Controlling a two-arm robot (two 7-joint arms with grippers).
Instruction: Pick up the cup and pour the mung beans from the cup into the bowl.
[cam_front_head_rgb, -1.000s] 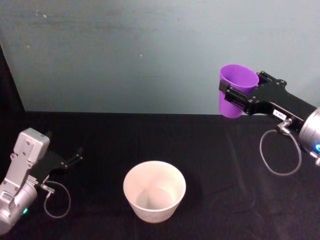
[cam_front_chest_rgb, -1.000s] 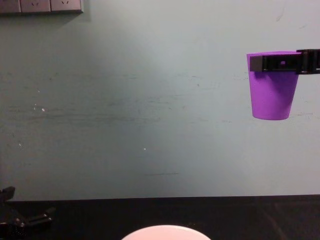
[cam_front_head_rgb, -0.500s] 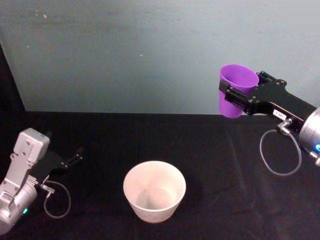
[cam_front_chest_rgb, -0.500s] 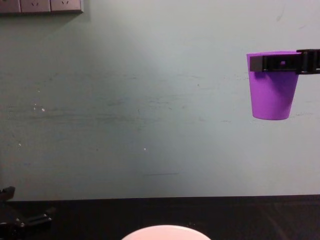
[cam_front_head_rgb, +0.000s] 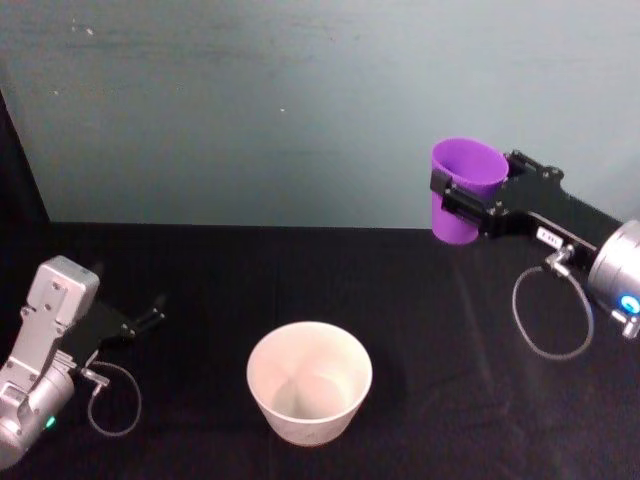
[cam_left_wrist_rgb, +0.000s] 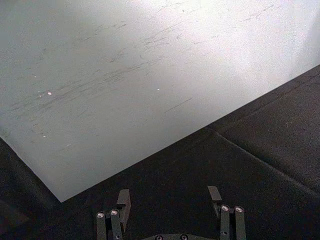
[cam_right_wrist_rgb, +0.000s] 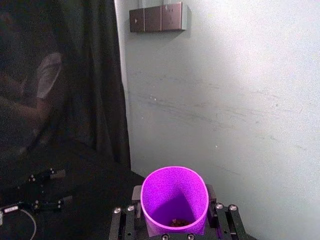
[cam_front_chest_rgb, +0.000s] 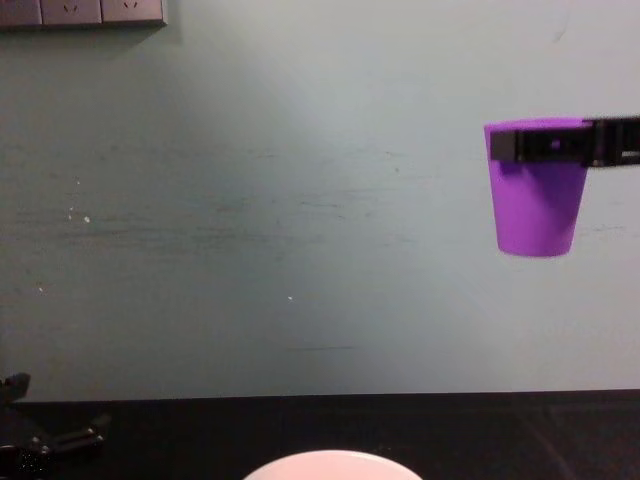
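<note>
Head view: the right gripper (cam_front_head_rgb: 463, 200) holds the purple cup (cam_front_chest_rgb: 535, 212) high in the air on the robot's right, in front of a pale wall. Its jaws are closed on the cup's upper part, one on each side, just under the rim. The cup is upright with its mouth facing up. In the right wrist view, a few small dark beans (cam_right_wrist_rgb: 176, 221) lie at the very bottom of the cup; it looks nearly empty otherwise.

The bowl (cam_front_head_rgb: 300, 418) sits on the black table (cam_front_head_rgb: 450, 400), low and centre, well apart from the cup and to the cup's left. Its inside looks bare.

The left gripper (cam_left_wrist_rgb: 170, 200) rests low at the robot's left, jaws parted with nothing between them, well apart from the bowl.

The step in hand appears to be carrying the cup to the bowl. To do it well, the cup should stay level while it travels left and down, so nothing spills early. It should stop with its lip above the bowl's middle and close over the rim, so the beans fall a short way and do not bounce out. Then a slow wrist roll should tip it; with so few beans, a steep tilt is likely needed.
</note>
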